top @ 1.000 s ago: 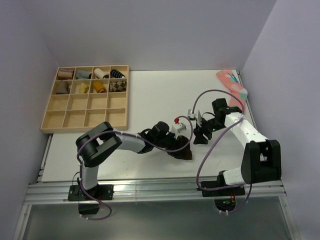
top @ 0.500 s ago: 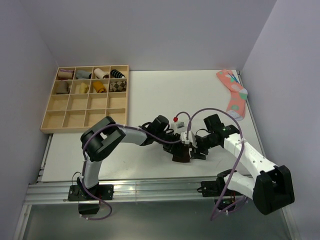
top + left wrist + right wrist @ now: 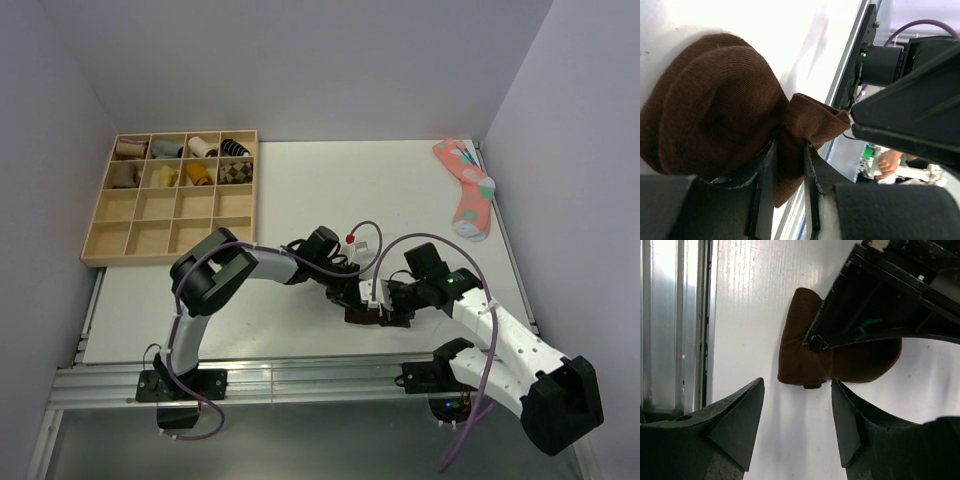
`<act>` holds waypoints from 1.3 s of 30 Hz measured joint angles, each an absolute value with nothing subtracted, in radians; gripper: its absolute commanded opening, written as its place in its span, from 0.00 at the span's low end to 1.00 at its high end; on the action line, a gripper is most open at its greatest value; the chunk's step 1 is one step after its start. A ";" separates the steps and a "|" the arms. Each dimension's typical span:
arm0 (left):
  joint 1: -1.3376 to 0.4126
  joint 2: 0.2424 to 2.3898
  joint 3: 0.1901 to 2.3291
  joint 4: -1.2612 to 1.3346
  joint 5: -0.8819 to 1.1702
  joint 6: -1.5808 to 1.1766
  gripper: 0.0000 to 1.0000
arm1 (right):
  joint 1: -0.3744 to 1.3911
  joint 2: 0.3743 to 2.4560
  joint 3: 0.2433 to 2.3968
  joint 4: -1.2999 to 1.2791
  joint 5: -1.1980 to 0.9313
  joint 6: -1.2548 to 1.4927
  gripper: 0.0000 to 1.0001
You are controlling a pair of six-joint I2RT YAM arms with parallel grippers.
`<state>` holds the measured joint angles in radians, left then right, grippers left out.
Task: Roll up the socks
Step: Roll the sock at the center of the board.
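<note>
My left tool [image 3: 789, 156] pinches the sock [image 3: 710, 125] tail tight — my open right tool [image 3: 796, 386] should pin the roll while I tuck.

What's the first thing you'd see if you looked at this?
The dark brown sock near the front middle of the table: the left pincer pinches its bunched end, and the right pincer hangs open just beside it. Next come the pink dotted sock lying in the far right corner, and the wooden tray of little sock bundles at the far left.
</note>
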<state>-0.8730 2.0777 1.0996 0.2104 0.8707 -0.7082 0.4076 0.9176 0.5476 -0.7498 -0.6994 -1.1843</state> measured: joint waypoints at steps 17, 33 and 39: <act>-0.849 2.123 1.124 0.203 0.948 -0.777 0.00 | 0.553 0.939 0.471 -0.605 -0.595 -1.108 0.63; -0.837 2.148 1.137 0.205 0.990 -0.804 0.00 | 0.588 1.065 0.466 -0.514 -0.531 -1.090 0.62; -0.831 2.156 1.139 0.208 1.002 -0.829 0.00 | 0.591 1.152 0.495 -0.510 -0.526 -1.081 0.56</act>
